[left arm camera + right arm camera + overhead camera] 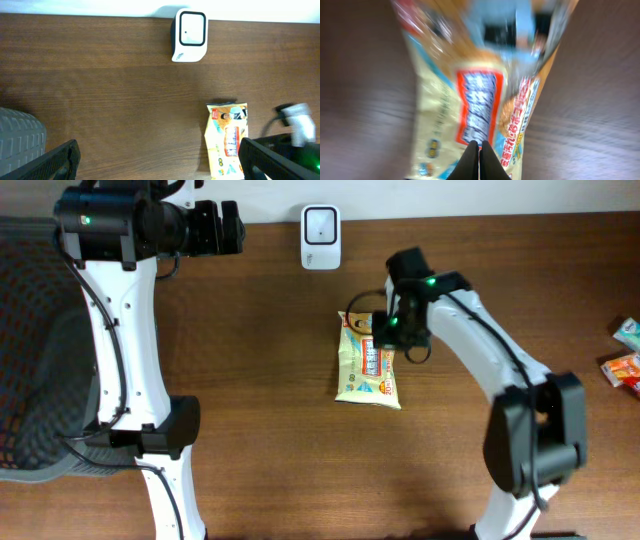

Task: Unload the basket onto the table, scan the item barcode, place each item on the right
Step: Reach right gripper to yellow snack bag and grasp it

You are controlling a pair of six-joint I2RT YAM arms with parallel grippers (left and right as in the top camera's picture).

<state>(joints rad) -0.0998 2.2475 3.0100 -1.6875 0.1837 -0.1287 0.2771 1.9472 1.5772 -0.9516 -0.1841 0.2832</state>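
Observation:
A cream snack packet [368,365] with a red and blue label lies flat on the brown table, below the white barcode scanner [320,225]. My right gripper [386,332] is above the packet's upper right part. In the right wrist view its black fingers [470,160] are pressed together, tips [479,145] over the packet [470,95], holding nothing; that view is blurred. My left gripper [160,162] is open and holds nothing, high at the back left, looking down on the scanner [189,34] and the packet [226,145].
A grey mesh object [30,350] lies past the table's left edge and shows in the left wrist view's corner [20,140]. Other small packets [628,355] lie at the table's right edge. The right arm's base [535,430] stands at the front right.

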